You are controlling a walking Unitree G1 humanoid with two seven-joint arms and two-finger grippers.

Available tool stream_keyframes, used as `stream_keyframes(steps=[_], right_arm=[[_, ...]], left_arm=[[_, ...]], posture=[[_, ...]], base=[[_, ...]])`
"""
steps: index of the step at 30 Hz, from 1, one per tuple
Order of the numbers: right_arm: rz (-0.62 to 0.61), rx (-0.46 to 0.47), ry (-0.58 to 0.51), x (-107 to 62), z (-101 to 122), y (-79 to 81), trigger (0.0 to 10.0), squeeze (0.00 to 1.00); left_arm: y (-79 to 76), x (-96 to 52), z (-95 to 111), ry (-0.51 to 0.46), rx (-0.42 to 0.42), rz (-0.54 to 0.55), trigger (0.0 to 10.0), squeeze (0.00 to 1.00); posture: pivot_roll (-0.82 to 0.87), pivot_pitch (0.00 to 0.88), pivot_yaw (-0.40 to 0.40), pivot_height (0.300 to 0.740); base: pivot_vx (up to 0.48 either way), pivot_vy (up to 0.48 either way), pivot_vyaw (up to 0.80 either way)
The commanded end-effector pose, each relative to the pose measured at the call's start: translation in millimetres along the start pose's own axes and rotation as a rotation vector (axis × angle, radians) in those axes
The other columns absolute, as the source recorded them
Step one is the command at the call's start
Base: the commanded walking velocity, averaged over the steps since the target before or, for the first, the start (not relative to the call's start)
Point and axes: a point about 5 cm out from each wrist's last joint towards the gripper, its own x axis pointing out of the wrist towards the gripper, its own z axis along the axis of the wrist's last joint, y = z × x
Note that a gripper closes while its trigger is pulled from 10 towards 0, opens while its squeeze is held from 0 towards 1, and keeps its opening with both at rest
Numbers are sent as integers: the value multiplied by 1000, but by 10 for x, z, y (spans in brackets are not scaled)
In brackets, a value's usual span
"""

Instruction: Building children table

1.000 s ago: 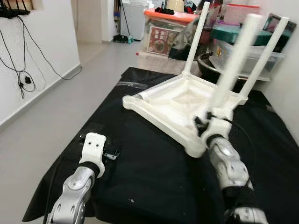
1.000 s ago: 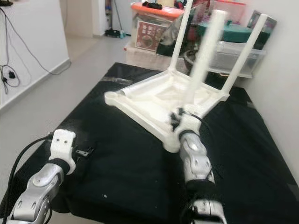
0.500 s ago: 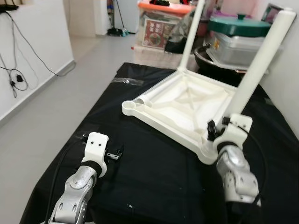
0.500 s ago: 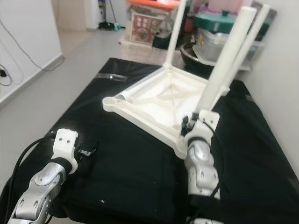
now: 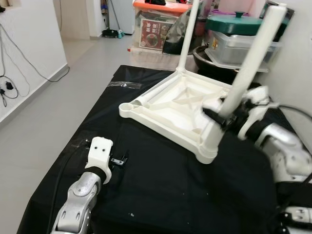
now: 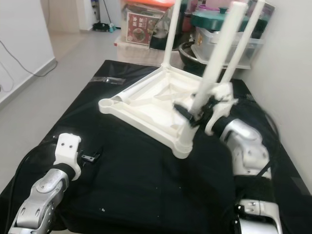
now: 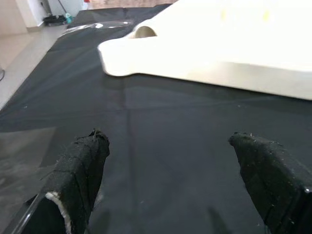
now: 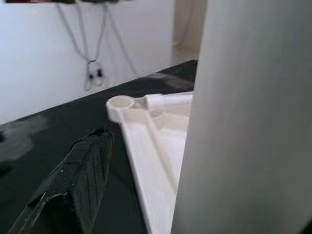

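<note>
Smooth white plastic table (image 5: 175, 105) lies on matt black cloth (image 5: 161, 190).

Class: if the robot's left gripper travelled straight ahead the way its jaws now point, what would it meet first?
Probably the near edge of the upturned white table top. The left gripper, jaws open, points over black cloth toward it; its height against that edge is unclear.

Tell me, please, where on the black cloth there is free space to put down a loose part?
Bare black cloth lies between the left gripper and the upturned white plastic table top. The far end is crowded: storage boxes, and the right gripper at the white table leg.
</note>
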Motion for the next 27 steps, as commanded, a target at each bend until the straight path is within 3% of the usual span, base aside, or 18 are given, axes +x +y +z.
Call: stream_keyframes(steps=[1,3,4,5,6,7,8,9,12,14,15,16,17,19,21,23,26,27], right_arm=[[124,-16,44,90,-127,153,10000,0],[196,-21,84,137,-245,244,10000,0],[245,-16,114,212,-336,295,6314,0],[277,-7,125,276,-378,328,6314,0],[275,11,107,353,-365,338,3804,0],[275,11,107,353,-365,338,3804,0],[276,30,87,409,-344,337,549,0],[248,41,65,458,-324,325,0,0],[189,47,63,501,-327,296,0,0],[15,41,76,536,-375,188,0,0],[15,41,76,536,-375,188,0,0],[-190,72,76,510,-427,61,0,0],[-419,109,87,420,-510,-76,0,0],[-723,176,100,222,-666,-233,0,0],[-802,198,98,146,-724,-268,0,0],[-1004,263,143,-115,-985,-257,0,0],[-1034,273,149,-169,-1053,-206,0,0],[-1024,293,133,-169,-1081,-113,3843,0]], left_arm=[[-29,4,-43,15,-3,-11,10000,0],[-26,5,-44,15,-3,-10,10000,0],[-25,6,-42,15,0,-10,10000,0],[-24,7,-40,14,0,-9,10000,0],[-20,7,-37,13,2,-8,10000,0],[-20,7,-37,13,2,-8,10000,0],[-15,6,-35,13,2,-6,10000,0],[-6,4,-33,12,3,-2,10000,0],[4,0,-33,13,2,3,10000,0],[15,-7,-38,13,2,8,10000,0],[15,-7,-38,13,2,8,10000,0],[15,-11,-47,15,2,10,10000,0],[10,-14,-53,16,2,9,10000,0],[-2,-14,-61,18,0,6,10000,0],[-6,-13,-64,19,0,4,10000,0],[-18,-14,-66,19,-2,0,10000,0],[-17,-16,-69,19,-2,-1,10000,0],[-14,-18,-71,20,-3,-1,10000,0]], posture=[[67,0,-113,740],[67,0,-113,740],[79,0,-116,740],[79,0,-116,740],[87,0,-122,740],[87,0,-122,740],[87,0,-122,740],[93,0,-128,740],[94,0,-130,740],[93,0,-134,740],[93,0,-134,740],[84,0,-130,740],[82,0,-128,740],[76,0,-123,740],[76,0,-123,740],[73,0,-121,740],[72,0,-122,740],[65,0,-117,740]], base=[[0,0,0],[0,0,0],[0,0,0],[0,0,0],[0,0,0],[0,0,0],[0,0,0],[0,0,0],[0,0,0],[0,0,0],[0,0,0],[0,0,0],[0,0,0],[0,0,0],[0,0,0],[0,0,0],[0,0,0],[0,0,0]])
